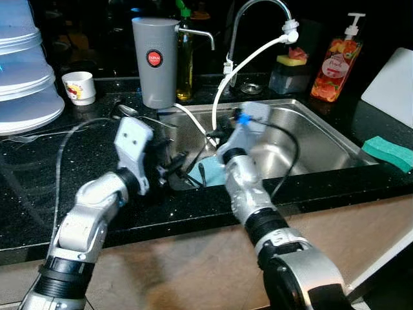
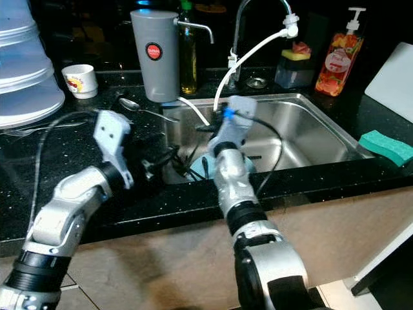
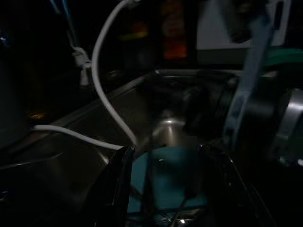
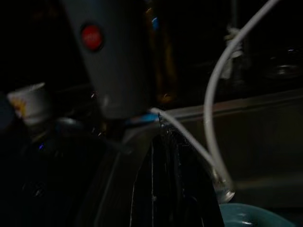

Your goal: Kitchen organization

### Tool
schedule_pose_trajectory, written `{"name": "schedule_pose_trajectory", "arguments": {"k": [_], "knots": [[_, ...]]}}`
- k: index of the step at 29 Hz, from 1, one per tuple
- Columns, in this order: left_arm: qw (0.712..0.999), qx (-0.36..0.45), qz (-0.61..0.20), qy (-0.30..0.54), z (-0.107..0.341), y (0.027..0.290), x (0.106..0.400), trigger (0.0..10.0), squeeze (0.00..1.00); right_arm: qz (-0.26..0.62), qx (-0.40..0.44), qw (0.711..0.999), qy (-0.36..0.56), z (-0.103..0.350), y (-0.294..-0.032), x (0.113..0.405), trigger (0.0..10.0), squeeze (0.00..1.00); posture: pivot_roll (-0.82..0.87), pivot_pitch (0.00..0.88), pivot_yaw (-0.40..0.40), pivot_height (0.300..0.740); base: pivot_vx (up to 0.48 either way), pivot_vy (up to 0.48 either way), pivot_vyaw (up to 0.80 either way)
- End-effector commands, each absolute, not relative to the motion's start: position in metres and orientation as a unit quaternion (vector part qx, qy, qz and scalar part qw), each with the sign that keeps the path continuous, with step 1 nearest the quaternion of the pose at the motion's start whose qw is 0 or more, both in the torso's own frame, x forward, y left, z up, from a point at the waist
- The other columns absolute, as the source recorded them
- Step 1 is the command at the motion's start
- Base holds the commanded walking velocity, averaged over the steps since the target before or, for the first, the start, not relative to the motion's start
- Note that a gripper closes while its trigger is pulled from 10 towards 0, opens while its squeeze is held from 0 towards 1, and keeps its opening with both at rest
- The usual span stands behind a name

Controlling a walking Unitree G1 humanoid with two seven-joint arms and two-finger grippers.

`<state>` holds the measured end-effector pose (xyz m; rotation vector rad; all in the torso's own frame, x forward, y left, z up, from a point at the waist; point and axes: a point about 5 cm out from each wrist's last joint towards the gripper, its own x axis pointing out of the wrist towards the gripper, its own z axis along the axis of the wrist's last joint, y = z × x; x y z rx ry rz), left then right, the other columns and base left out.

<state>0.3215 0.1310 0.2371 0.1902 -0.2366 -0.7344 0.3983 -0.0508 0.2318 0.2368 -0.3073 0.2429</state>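
Reaching into the near-left corner of the sink (image 1: 322,132) with both grippers: left gripper (image 1: 182,163) spread wide over a teal plate (image 3: 168,182) lying on the sink floor, right gripper (image 4: 177,189) hanging over that plate's rim, grip impossible to tell. Standing behind the sink: grey jug (image 1: 155,61).

The sink (image 1: 322,139) at centre right is brushed steel, shiny where the light hits. Around it the desk (image 1: 58,174) is polished black stone with fine speckles. The grey jug (image 1: 155,61) at upper centre looks like matt plastic. The green sponge (image 1: 388,152) at right is rough and dull. Both arms are smooth silver metal.
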Motion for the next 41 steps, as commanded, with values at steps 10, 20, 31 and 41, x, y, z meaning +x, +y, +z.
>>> {"name": "schedule_pose_trajectory", "arguments": {"k": [10,20,31,41], "knots": [[0.948,0.131,-0.285,-0.062,0.227,0.153,0.332,10.0,0.0,0.115,0.084,0.981,-0.129,0.225,-0.053,0.402,10.0,1.0,0.04,0.073,-0.024,0.74,0.0,0.0,0.0],[0.984,0.152,-0.091,-0.016,0.231,0.193,0.357,10.0,0.0,0.083,0.126,0.98,-0.127,0.227,-0.076,0.407,10.0,0.0,0.04,0.057,-0.024,0.74,0.0,0.0,0.0],[0.99,0.106,0.086,0.039,0.26,0.267,0.395,10.0,0.0,0.245,0.147,0.947,-0.15,0.231,-0.058,0.379,10.0,0.0,0.03,0.058,-0.02,0.74,0.0,0.0,0.0],[0.976,0.072,0.2,0.044,0.267,0.311,0.391,10.0,0.5,0.277,0.124,0.945,-0.126,0.221,-0.055,0.351,10.0,0.0,0.0,0.135,-0.002,0.74,0.0,0.0,0.0]]}}
